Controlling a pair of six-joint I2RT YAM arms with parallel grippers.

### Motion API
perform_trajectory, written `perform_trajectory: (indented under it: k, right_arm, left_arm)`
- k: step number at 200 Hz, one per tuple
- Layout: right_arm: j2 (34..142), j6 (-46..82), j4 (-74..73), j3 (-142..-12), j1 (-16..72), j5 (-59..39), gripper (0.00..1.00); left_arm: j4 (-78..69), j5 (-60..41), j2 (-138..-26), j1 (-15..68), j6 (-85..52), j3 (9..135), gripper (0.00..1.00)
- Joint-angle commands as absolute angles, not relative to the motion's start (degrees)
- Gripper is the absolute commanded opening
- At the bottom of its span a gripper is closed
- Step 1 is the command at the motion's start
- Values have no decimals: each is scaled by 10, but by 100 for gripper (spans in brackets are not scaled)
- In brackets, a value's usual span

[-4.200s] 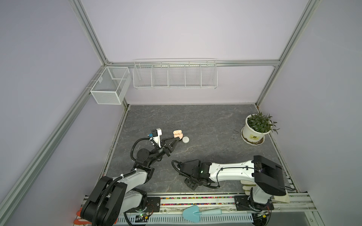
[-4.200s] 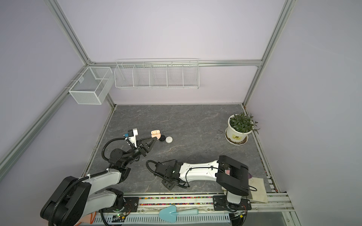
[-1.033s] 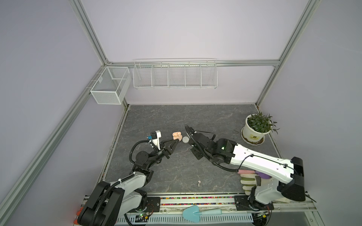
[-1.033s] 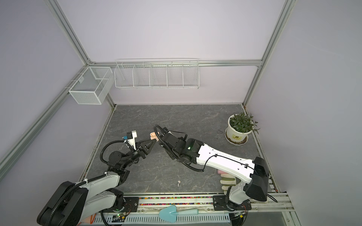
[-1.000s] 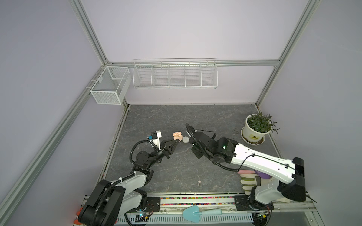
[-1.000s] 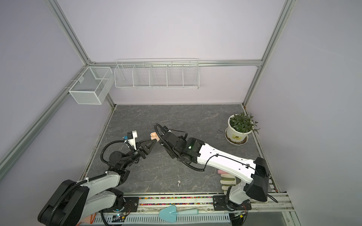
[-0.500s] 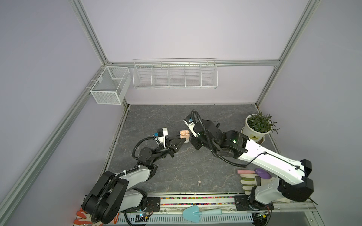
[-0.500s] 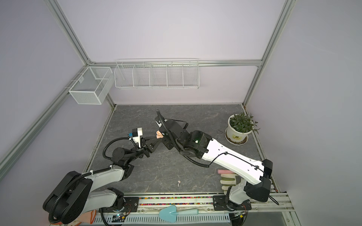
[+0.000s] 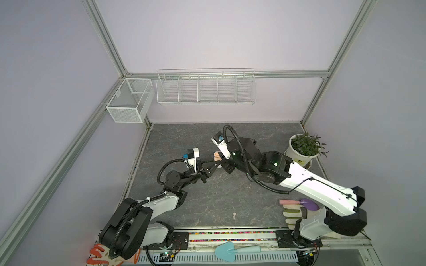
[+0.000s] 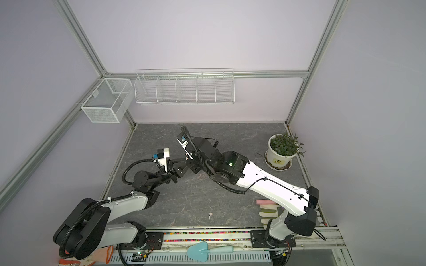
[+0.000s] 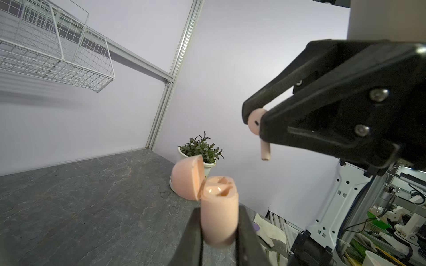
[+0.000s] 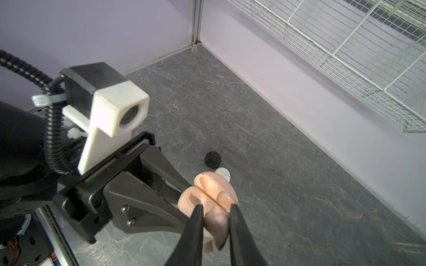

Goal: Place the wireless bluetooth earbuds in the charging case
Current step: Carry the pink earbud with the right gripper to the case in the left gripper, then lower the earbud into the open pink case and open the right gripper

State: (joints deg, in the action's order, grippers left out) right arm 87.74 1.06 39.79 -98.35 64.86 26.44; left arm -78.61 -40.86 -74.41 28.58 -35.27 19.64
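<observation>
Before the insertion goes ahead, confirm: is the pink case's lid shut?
No: in the left wrist view the pink charging case, clamped in the left gripper, has its lid swung open, exposing the sockets.

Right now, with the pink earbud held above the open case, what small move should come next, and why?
Probably ease the right gripper down, stem first, toward the open pink case clamped in the left gripper. The earbud hangs above and apart from it, not yet seated.

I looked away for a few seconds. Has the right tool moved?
Yes. The right tool was low near the front rail; now it is up the table toward the back wall, nearer the wire basket, holding a pink earbud.
</observation>
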Motion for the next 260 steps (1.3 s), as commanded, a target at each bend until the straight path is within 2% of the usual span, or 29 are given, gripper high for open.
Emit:
perform_trajectory:
  k: [1, 260]
  right_arm:
    - [888, -8, 378, -994, 646, 254, 22]
    - [911, 20, 371, -967, 633, 224, 23]
  left_arm:
    - [-812, -419, -737, 289, -345, 207, 0]
    - [-811, -402, -717, 289, -342, 192, 0]
